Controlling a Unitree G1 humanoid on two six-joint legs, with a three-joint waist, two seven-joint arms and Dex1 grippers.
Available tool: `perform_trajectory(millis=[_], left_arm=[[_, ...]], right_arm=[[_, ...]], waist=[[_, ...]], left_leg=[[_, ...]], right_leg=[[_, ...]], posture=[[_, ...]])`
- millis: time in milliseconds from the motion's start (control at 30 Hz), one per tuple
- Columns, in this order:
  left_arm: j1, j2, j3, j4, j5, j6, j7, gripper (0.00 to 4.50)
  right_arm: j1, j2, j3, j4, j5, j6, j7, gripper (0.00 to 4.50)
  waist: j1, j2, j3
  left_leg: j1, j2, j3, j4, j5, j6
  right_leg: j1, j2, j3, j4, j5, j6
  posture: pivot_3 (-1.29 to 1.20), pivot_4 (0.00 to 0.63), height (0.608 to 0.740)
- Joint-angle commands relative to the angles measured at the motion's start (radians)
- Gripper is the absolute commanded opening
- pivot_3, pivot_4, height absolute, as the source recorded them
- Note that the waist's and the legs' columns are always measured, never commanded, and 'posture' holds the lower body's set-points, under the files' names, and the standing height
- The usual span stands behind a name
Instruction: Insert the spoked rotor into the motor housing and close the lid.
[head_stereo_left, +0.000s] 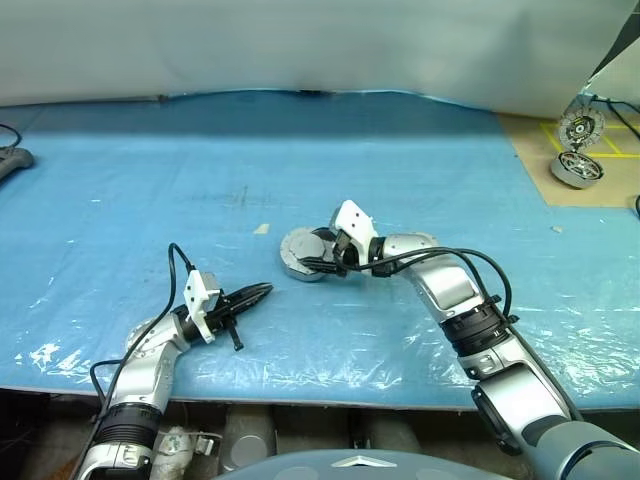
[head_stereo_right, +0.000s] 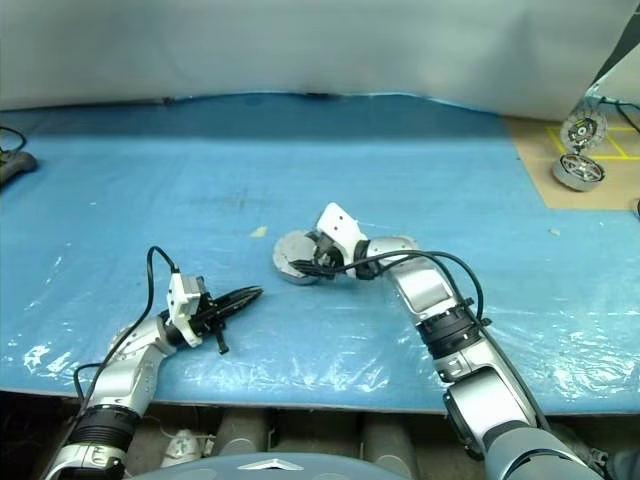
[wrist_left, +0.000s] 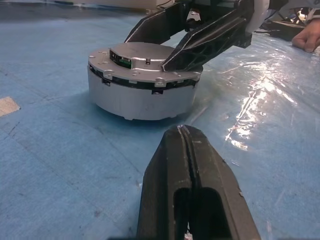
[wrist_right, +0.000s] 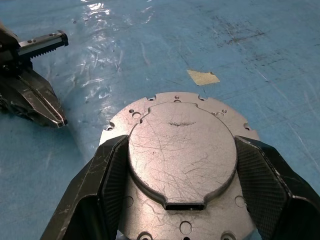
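Fingers of the right gripper (wrist_right: 175, 200) stand spread to either side of the silver lid (wrist_right: 181, 157), one black pad (wrist_right: 112, 172) against each flank of the raised round plate, so the grip looks closed on the lid or just short of it; whether the pads press firmly I cannot tell. The lid sits atop the motor housing (wrist_left: 141, 92), a short grey cylinder resting flat on the blue sheet (head_stereo_left: 150, 190) near the middle of the table. No copper coils or spoked rotor can be seen, since the lid covers the top, so the rotor is presumably already inside, though that is a judgement only.

The left gripper (wrist_left: 192, 165) has its two fingers pressed together with nothing between them, lying low over the sheet just beside the housing and pointing at its side wall. A scrap of tape (wrist_right: 203, 77) lies on the sheet beyond the housing. Two more round motor parts (head_stereo_left: 578, 150) stand close together on the brown board at the far right edge, and a hand (wrist_left: 309, 36) rests at the table's far side.

The risk from here: the lid may sit crooked on the housing, and a sideways push by the right gripper could slide the whole unweighted cylinder over the slippery sheet instead of seating the lid.
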Motion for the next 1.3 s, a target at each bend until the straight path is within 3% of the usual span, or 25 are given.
perform_trajectory(millis=[33,467,567,700,900,1300], left_arm=[[0.005,0.011,-0.006,-0.051,-0.015,0.006,0.009,0.00],[0.000,0.007,-0.007,-0.073,-0.032,0.027,0.043,0.00],[-0.003,0.005,-0.011,-0.070,-0.033,0.024,0.046,0.00],[-0.031,-0.005,-0.005,-0.070,-0.048,0.052,0.075,0.00],[-0.164,0.000,0.003,-0.103,-0.118,0.227,0.115,0.00],[-0.277,-0.026,-0.142,0.053,0.088,0.171,0.155,0.00]], right_arm=[[-0.008,0.002,0.021,0.011,-0.035,-0.023,-0.007,2.93],[0.008,0.046,0.033,0.209,-0.120,-0.056,-0.121,2.93],[0.027,0.030,0.059,0.201,-0.124,-0.059,-0.091,2.93],[0.046,-0.004,0.059,0.157,-0.104,-0.042,-0.034,2.93],[0.097,-0.061,0.064,0.043,-0.052,0.017,0.075,2.93],[0.095,-0.056,0.042,0.030,-0.062,0.030,0.047,2.93]], waist=[[-0.003,0.000,0.000],[-0.013,0.001,-0.001],[-0.012,0.001,-0.001],[-0.006,0.002,-0.003],[0.011,0.001,-0.004],[0.011,0.001,-0.007]], left_leg=[[0.000,0.000,0.000,0.000,0.000,0.000],[0.013,0.000,0.000,-0.001,0.000,0.000],[0.022,-0.001,0.001,-0.004,-0.002,0.003],[0.022,-0.001,0.001,-0.005,-0.003,0.004],[0.020,-0.001,0.003,-0.004,-0.001,0.001],[0.021,-0.001,0.002,-0.009,0.000,0.000]], right_leg=[[0.000,0.000,0.000,0.000,0.000,0.000],[0.012,0.000,0.001,0.000,-0.003,-0.005],[0.019,-0.002,0.003,-0.002,-0.003,-0.005],[0.019,-0.004,0.003,-0.002,-0.003,-0.004],[0.019,-0.003,0.003,-0.004,-0.003,-0.004],[0.018,-0.001,0.001,-0.006,-0.004,-0.005]], posture=[[0.00,0.150,0.740],[0.00,0.150,0.740],[0.00,0.150,0.740],[0.00,0.150,0.740],[0.00,0.150,0.740],[0.00,0.150,0.740]])
